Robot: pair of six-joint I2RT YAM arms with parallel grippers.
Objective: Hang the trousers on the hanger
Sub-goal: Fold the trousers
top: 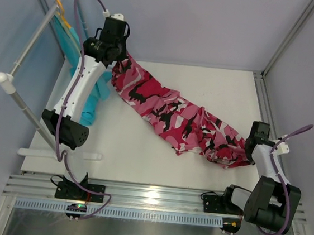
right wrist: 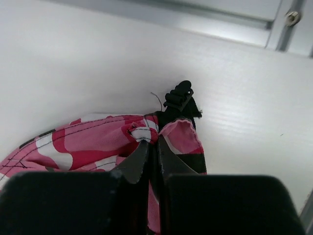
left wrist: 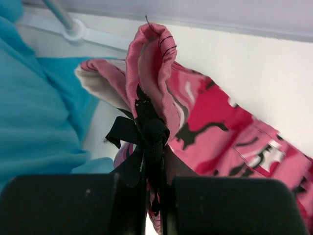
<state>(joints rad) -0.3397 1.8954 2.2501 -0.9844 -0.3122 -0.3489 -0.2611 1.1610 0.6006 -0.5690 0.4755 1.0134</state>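
The trousers (top: 174, 111) are pink and red with black and white patches. They lie in a long band across the white counter (top: 142, 155), from the far left down to the near right. The left pincer (top: 118, 63) is at the far left end. Its two fingers are squeezed together on the edge of the trousers, and a black string (left wrist: 146, 134) is caught between them too. The string has a knot just above the fingers. The cloth at this end is bunched up and folded open, so its pale inside shows. The right pincer (top: 250, 154) is at the near right end, close to the right side of the counter. Its fingers are pinched tight on a thin fold of the trousers' edge. A short black string end (right wrist: 181, 100) pokes out just past those fingers. Between the two pincers the trousers are wrinkled, most of all near the right end. A teal cloth (top: 94, 102) is just beside the left end of the trousers, under the left arm. It reaches from a white tube rack (top: 36, 37) on the left down to the counter. An orange hanger (top: 60, 7) sits on the far end of that rack, above the teal cloth.
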